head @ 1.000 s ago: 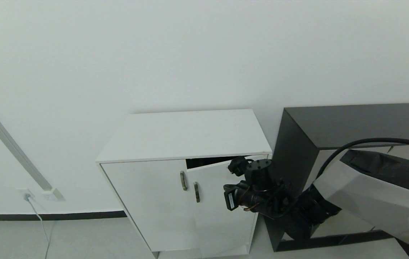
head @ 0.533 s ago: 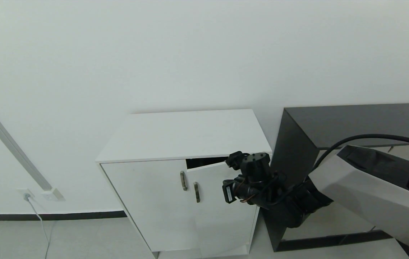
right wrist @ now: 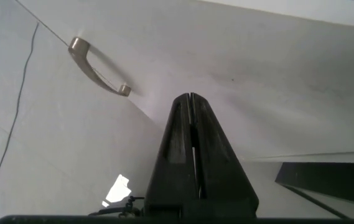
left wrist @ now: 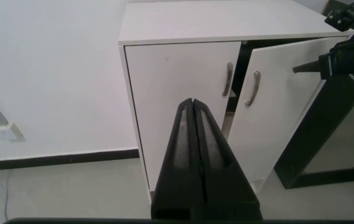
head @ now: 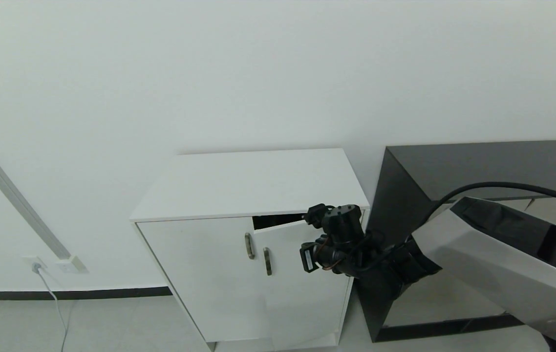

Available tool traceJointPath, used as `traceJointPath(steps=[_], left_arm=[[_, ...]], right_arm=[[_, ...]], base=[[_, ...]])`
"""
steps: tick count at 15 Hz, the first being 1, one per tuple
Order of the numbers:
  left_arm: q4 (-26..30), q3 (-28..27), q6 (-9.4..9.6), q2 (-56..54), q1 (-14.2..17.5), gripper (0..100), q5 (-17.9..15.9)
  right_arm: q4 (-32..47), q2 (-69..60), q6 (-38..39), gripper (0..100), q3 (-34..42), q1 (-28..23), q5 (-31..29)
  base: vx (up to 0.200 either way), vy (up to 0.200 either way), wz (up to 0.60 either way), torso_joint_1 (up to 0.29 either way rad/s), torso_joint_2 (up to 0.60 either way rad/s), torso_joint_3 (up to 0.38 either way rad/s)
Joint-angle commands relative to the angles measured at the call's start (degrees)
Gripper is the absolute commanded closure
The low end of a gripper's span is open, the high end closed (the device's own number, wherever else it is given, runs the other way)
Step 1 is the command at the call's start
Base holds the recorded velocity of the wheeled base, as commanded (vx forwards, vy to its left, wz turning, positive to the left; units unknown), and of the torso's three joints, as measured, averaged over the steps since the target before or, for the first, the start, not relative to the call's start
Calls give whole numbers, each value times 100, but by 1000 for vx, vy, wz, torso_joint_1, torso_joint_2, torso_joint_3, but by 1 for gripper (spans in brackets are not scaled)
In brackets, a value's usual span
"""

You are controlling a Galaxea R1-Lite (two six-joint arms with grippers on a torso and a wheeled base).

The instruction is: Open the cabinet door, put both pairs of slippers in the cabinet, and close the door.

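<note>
- The right gripper (right wrist: 192, 102), fingers pressed together and holding nothing, is pointing at the face of the right door (right wrist: 257, 62), beside its handle (right wrist: 99, 71).
- The left gripper (left wrist: 192, 106), likewise clenched and empty, is hanging well back, facing the cabinet (left wrist: 177, 81).
- The right door is standing slightly ajar.
- The left door (head: 200, 274) is sitting closed.

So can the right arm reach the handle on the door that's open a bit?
Probably yes. The right pincer, shut, is close in front of the ajar door, and the handle is just beside it with nothing between them. It would need to open first to grab.
</note>
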Motion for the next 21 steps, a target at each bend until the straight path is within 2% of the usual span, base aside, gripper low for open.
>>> traceJointPath(steps=[1, 21], left_arm=[[0, 0, 2, 7, 4, 100, 1], [0, 0, 2, 7, 4, 100, 10]], right_arm=[[39, 80, -1, 100, -97, -33, 1], [1155, 519, -1, 100, -1556, -200, -16]], base=[[0, 0, 0, 0, 0, 0], [0, 0, 0, 0, 0, 0]])
